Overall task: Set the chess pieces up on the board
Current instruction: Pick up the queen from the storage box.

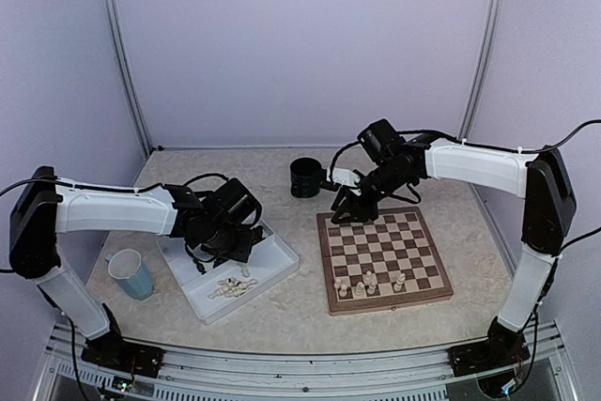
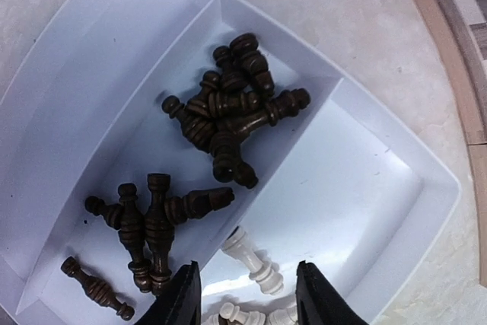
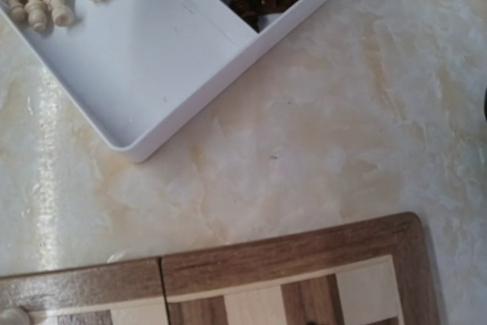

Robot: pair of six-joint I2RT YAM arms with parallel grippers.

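Nearest, cream chess pieces (image 1: pixel 371 283) stand on board (image 1: pixel 413 251), lower row. Left claw (image 2: pixel 247 275) spread, empty, over tray (image 2: pixel 358 165); both wrist views show dark pieces (image 2: pixel 228 116) heaped inside. Right claw (image 1: pixel 351 206) at board's upper-left corner, grip cannot tell. Bare table (image 1: pixel 305 293) strip separates tray, board.

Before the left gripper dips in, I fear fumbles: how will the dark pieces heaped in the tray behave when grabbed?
Dark pieces look rigid, turned wood, likely light. Lying sideways and round, they'd probably roll. Heaped crosswise in the tray, neighbours may shift too.
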